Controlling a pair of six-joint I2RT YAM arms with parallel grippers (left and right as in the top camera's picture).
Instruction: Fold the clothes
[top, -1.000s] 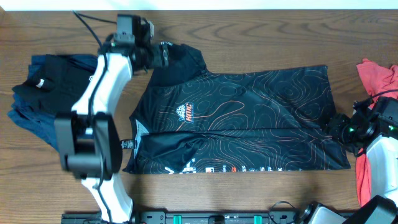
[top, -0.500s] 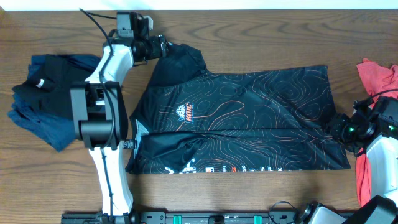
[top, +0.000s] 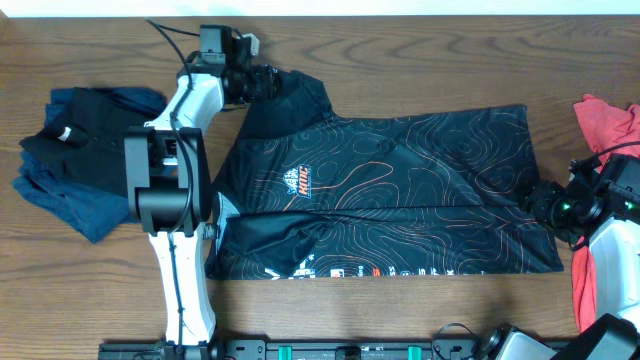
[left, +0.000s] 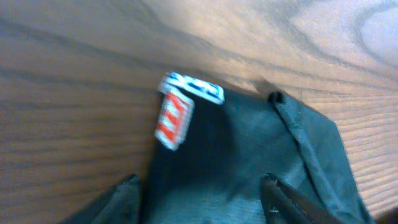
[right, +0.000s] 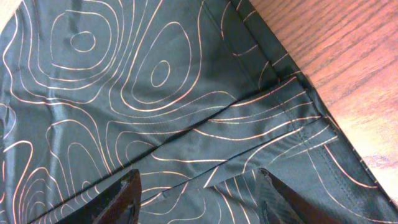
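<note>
L end effector (top: 263, 81) reached sleeve (top: 292, 96); jersey (top: 400, 190) lengthwise L-R, collar (top: 224, 206) left.

One camera looks straight down from high up at the whole table (top: 400, 60) and jersey (top: 400, 190), and each wrist camera looks down from very close at one edge of that jersey.

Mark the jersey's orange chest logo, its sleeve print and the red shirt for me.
orange chest logo (top: 300, 181), overhead view, middle of the emblem.
sleeve print (left: 173, 121), left wrist view, its red striped part.
red shirt (top: 603, 124), overhead view, upper bunched fabric.
</note>
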